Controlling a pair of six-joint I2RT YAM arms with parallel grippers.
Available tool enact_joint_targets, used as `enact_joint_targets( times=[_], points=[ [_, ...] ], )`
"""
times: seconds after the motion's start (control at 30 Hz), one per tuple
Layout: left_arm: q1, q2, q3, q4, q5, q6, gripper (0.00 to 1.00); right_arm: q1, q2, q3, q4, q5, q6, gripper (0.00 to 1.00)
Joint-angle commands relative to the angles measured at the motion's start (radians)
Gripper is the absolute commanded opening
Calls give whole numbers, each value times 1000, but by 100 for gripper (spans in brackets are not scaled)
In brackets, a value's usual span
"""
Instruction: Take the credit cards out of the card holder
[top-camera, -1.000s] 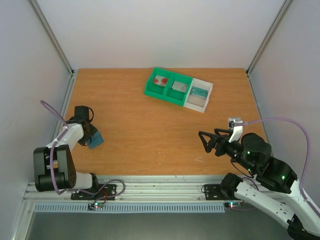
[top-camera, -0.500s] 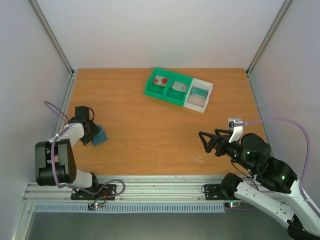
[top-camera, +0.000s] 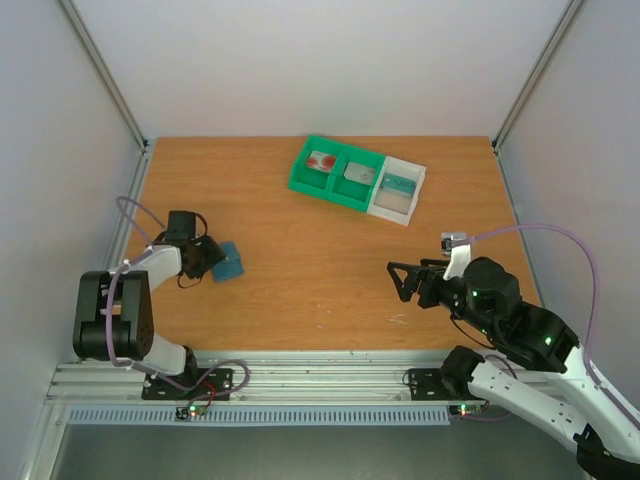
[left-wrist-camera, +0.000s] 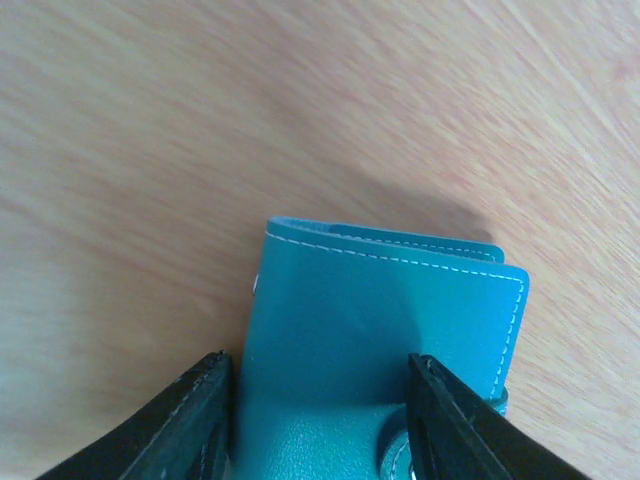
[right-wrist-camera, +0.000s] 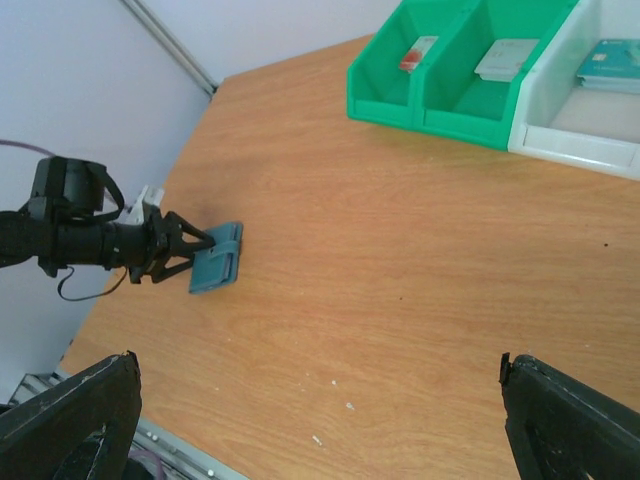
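**A:** Left jaws are on the card holder (left-wrist-camera: 380, 330). One finger is by its left edge, the other on top of its face, and the stitched far end sticks out at twelve o'clock in the wrist view.

**B:** From above, that card holder (top-camera: 229, 262) sits at nine o'clock on the desk (top-camera: 300, 300), poking out of the jaws toward three. I can't tell if it rests on the wood or rides just over it.

**A:** It's tight behind them. The desk's left edge and the left wall (top-camera: 60, 200) are close at nine o'clock. Toward three there's a broad run of wood.

**B:** Right jaws are spread wide apart with nothing between them, at four o'clock, pointing toward nine. They're well apart from the card holder, with the near edge just below them at six.

**A:** The credit cards are out, up at twelve to one o'clock. The white card with red marks (top-camera: 321, 161) and the grey card (top-camera: 359, 173) each lie in one of the green tray compartments (top-camera: 300, 178).

**B:** And the teal card (top-camera: 399, 184) lies in the white compartment (top-camera: 392, 207), touching the green pair on its three o'clock side. The tray is near the far edge, well apart from both arms.
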Motion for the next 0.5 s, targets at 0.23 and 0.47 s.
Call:
enact_joint_targets(
  times=[0.23, 0.47],
  points=[
    [-154, 114, 38, -37, 177, 64, 44, 9, 61, -6, 18, -9, 36, 99],
    [-284, 113, 48, -45, 213, 67, 41, 10, 114, -5, 19, -22, 46, 98]
  ],
)
